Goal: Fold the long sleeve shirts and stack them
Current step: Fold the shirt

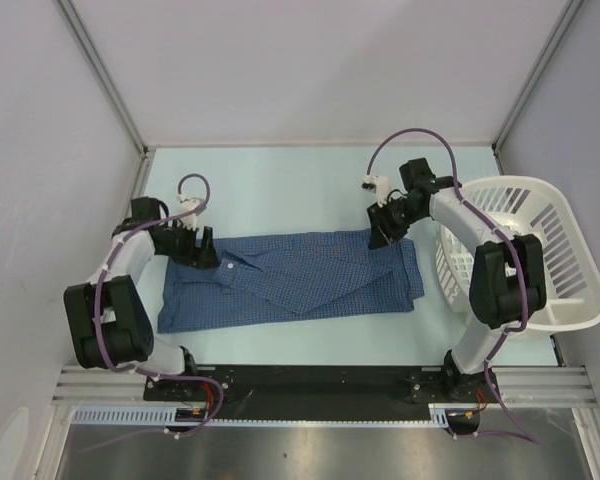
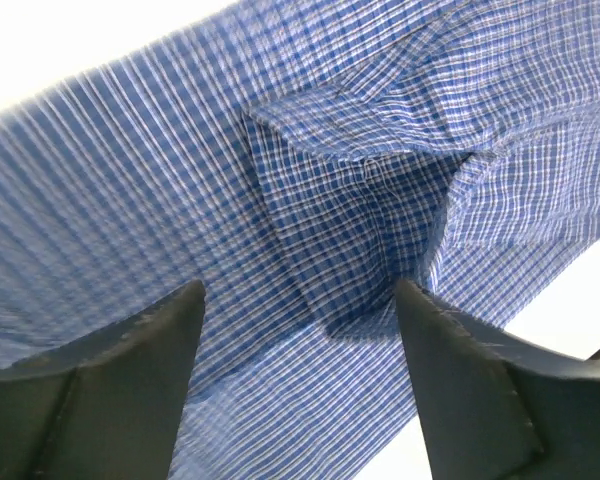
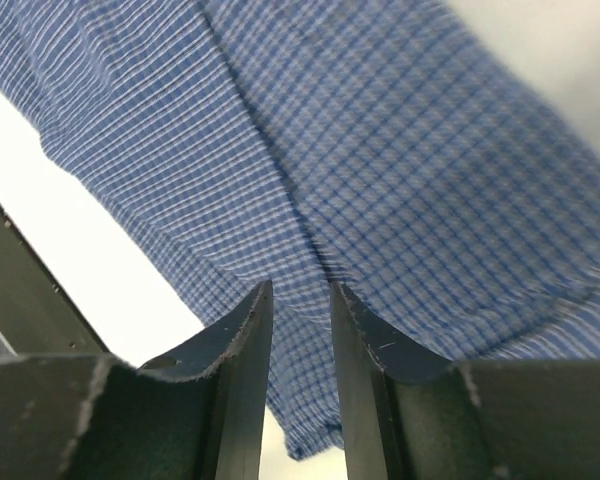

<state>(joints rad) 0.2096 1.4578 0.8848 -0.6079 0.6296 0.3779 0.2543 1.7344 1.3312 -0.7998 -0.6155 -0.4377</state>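
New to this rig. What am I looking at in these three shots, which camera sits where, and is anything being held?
Two small robot arms are bolted at the near edge of a table, each ending in a two-finger gripper. The wide picture comes from a fixed camera above and behind them, with the left gripper on the left and the right gripper on the right. The other two pictures come from cameras on the wrists, so the dark wedges at the bottom are each arm's own fingers. On the table lies one blue checked long sleeve shirt, laid out lengthwise. A white slatted laundry basket stands at the right side. The left gripper's fingers stand wide apart over the end of a sleeve, holding nothing. The right gripper's fingers are nearly together at the shirt's far edge. They pinch no cloth.
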